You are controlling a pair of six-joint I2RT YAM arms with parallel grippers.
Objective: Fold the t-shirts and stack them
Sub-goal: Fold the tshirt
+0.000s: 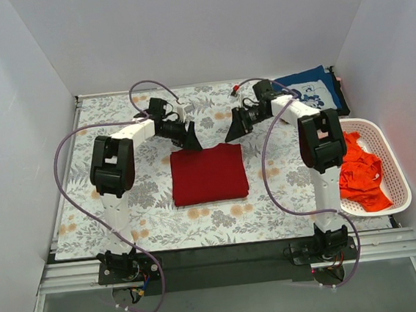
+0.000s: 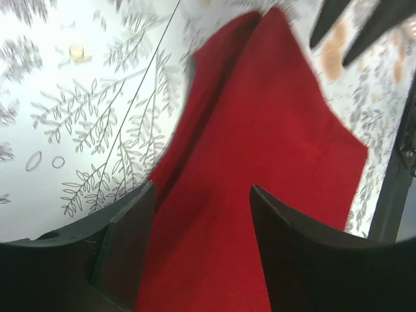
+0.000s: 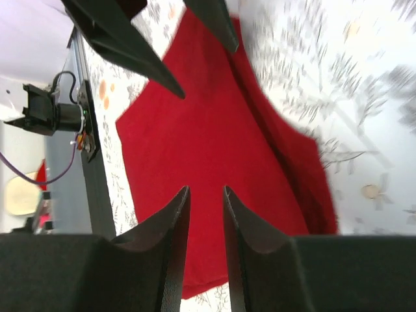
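Note:
The dark red t-shirt (image 1: 208,174) lies folded into a neat rectangle in the middle of the floral cloth; it also shows in the left wrist view (image 2: 260,149) and the right wrist view (image 3: 208,130). My left gripper (image 1: 190,140) (image 2: 201,188) is open and empty, just above the shirt's far edge. My right gripper (image 1: 236,129) (image 3: 206,190) hovers above the far right corner, its jaws a narrow gap apart and empty. The navy printed t-shirt (image 1: 311,88) lies folded at the back right. The orange-red t-shirt (image 1: 361,174) is crumpled in the basket.
The white perforated basket (image 1: 395,175) stands at the right edge of the table. The floral table cloth (image 1: 138,199) covers the table. White walls close in the left, back and right. Purple cables loop off both arms.

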